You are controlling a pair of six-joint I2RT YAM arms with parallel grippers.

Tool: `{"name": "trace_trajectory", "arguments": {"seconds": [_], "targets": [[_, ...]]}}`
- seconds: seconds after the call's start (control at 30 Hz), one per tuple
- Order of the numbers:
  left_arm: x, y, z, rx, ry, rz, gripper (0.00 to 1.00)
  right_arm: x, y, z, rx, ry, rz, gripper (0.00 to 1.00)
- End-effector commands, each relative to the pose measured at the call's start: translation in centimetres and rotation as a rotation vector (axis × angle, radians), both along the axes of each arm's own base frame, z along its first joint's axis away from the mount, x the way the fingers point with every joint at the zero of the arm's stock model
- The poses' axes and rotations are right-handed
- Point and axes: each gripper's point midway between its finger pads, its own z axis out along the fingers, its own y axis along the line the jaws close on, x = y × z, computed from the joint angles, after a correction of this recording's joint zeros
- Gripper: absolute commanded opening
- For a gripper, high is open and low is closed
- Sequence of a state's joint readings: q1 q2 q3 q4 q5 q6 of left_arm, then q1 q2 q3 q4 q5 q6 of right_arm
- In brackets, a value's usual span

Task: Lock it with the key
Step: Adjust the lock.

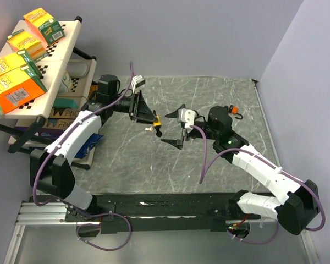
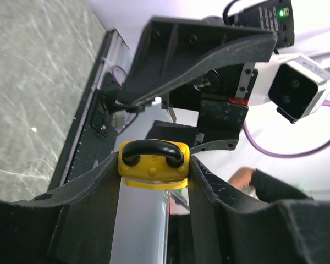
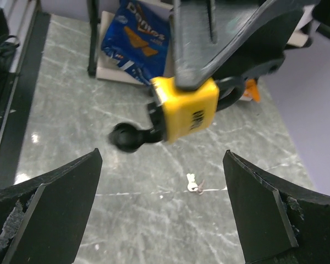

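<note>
Clenching the left gripper [image 1: 155, 119] on the padlock [image 2: 153, 169], pinching the yellow body on both sides between the fingers and holding it up off the table [image 3: 126, 220]. Presenting it this way, probably, to be pointing the keyway end out past the fingertips toward the other arm, leaving room for a turn.

Showing, right at those fingertips, a chunky yellow body with rows of small bumps and a black shackle [image 2: 153, 149], both legs looking seated in the body, though not giving away whether latched.

Carrying a key [image 3: 127, 137] already in the underside: a rounded black head, blurred, sticking out of a black collar just beyond the tips of the right gripper [image 3: 161, 165], between its two fingers. Lying on the table below that gap, a small metal bit [image 3: 194, 185], possibly a spare key, too small for telling.

Standing released on the right, jaws spread fully, grasping nothing, facing the padlock from close by. Waiting open like this, most likely, for closing on the key head and twisting it. Calling for a square approach, with so small and round a head likely slipping under an off-centre pinch, and with only the left fingers' squeeze bracing the padlock against the twist.
</note>
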State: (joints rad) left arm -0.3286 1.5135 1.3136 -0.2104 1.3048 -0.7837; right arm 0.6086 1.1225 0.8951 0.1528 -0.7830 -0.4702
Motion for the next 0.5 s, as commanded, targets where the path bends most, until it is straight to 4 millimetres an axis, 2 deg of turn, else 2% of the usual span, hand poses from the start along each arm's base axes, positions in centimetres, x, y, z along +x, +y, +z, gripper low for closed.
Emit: {"name": "trace_trajectory", "arguments": {"seconds": [0.0,0.17,0.47], "targets": [[-2.0,-0.1,2.7,-0.060,-0.084,-0.096,0.01,0.1,0.4,2.7,0.074,-0.147,-0.018,1.00],[-2.4,-0.5,2.7,-0.063,-0.079,-0.121,0.01,-0.9,0.8,3.2,0.082,-0.207,0.000,1.00],[-3.2,-1.1,2.5,-0.066,-0.071,-0.161,0.01,-1.2,1.2,3.2,0.077,-0.252,0.006,1.00]]}}
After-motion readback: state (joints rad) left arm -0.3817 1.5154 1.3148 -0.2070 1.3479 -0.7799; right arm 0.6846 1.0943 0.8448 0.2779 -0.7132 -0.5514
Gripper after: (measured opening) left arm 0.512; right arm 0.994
